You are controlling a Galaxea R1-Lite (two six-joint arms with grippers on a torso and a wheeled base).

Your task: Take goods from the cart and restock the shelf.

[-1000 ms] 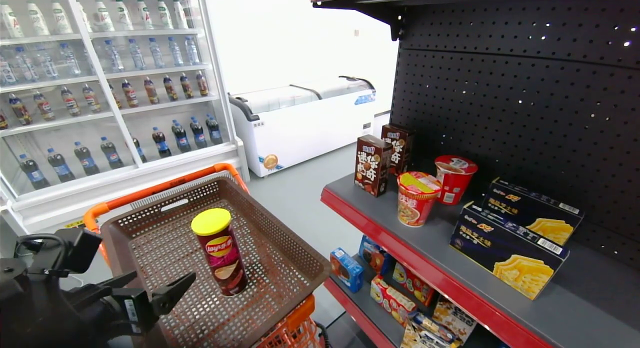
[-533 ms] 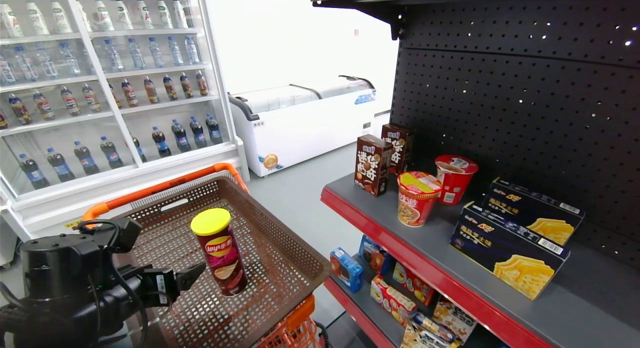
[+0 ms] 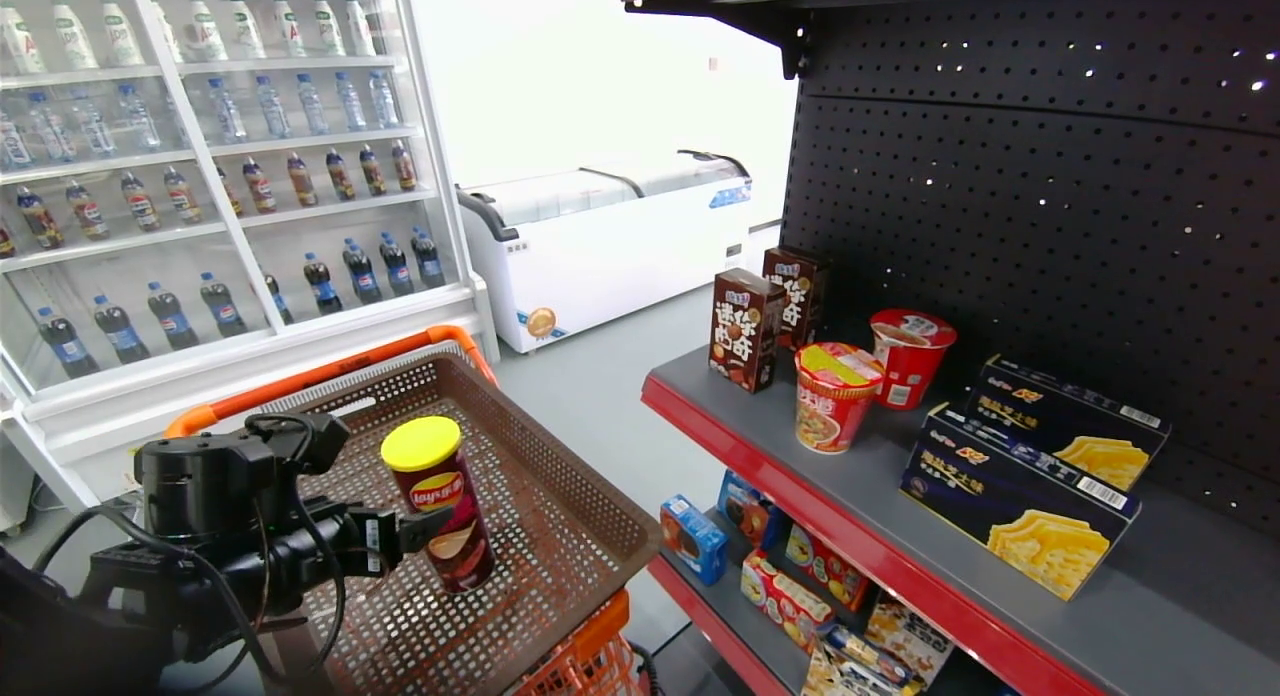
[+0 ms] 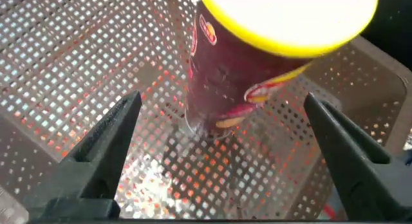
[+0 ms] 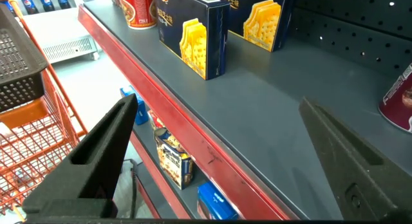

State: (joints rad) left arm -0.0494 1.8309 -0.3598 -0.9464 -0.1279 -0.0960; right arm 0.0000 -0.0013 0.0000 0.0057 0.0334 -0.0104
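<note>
A dark red chips can (image 3: 441,511) with a yellow lid stands upright in the brown perforated basket (image 3: 570,476) on the orange cart. My left gripper (image 3: 428,526) comes in from the can's left at mid height. In the left wrist view the chips can (image 4: 238,76) stands between the spread fingers (image 4: 106,143) of the left gripper (image 4: 222,102), which is open and not clamped on it. My right gripper (image 5: 215,111) is open and holds nothing, hovering over the grey shelf board (image 5: 290,108) with its red front edge, near the blue cracker boxes (image 5: 193,31).
On the shelf (image 3: 880,496) stand two brown boxes (image 3: 745,331), two red noodle cups (image 3: 835,396) and two blue cracker boxes (image 3: 1015,496); grey board lies bare in front of them. Snack packs (image 3: 790,586) fill the lower shelf. A drinks cooler (image 3: 200,176) and chest freezer (image 3: 610,236) stand behind.
My left arm has come down and moved right across the basket, bringing its open gripper up to the chips can. The can and the shelf goods have stayed put.
</note>
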